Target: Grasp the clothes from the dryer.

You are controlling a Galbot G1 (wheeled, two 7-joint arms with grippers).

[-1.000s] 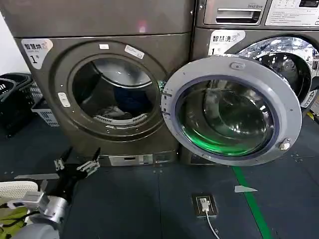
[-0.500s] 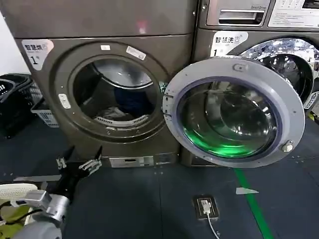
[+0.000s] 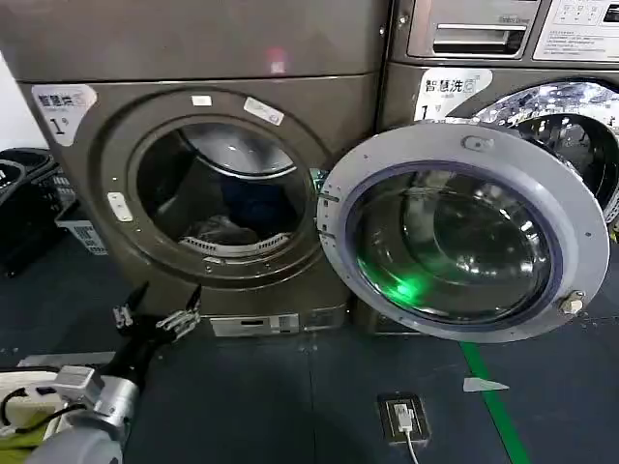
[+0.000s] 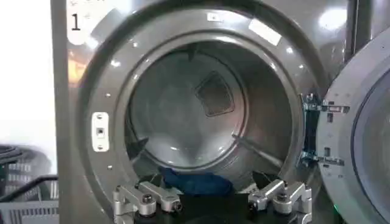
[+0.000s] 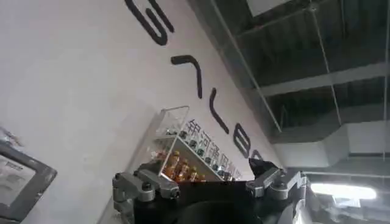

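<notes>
A: Entry. The dryer (image 3: 208,184) is a bronze-grey, smooth-metal front-loader with a wide round porthole; its grey-rimmed glass door (image 3: 464,232) stands swung wide open beside the porthole, on the side toward the neighbouring machine (image 3: 542,58), and the glass shows a green glint low down.

B: Drum contents?

A: The clothes (image 3: 227,224) lie at the bottom of the drum, just behind the porthole's lower lip. In the head view a pale, crumpled heap sits low in the drum, with a dark blue piece behind it. In the left wrist view the blue garment (image 4: 196,181) is a soft, low mound lying flat, its long axis running across the porthole, parallel to the lip.

B: Left gripper?

A: The left gripper (image 3: 155,315) hangs in front of the dryer, below the porthole and outside it, pointing up at the opening. Its fingers (image 4: 143,199) are spread apart, holding nothing (bare metal knuckles with bolt heads).

B: Right?

A: The right gripper (image 5: 207,185) is well away from the dryer, aimed at a white wall (image 5: 73,91) with dark lettering, and its fingers stand apart too.

B: Other marks?

A: A white label (image 3: 63,104) with "1" sits on the dryer's front, at the upper corner far from the door.
</notes>
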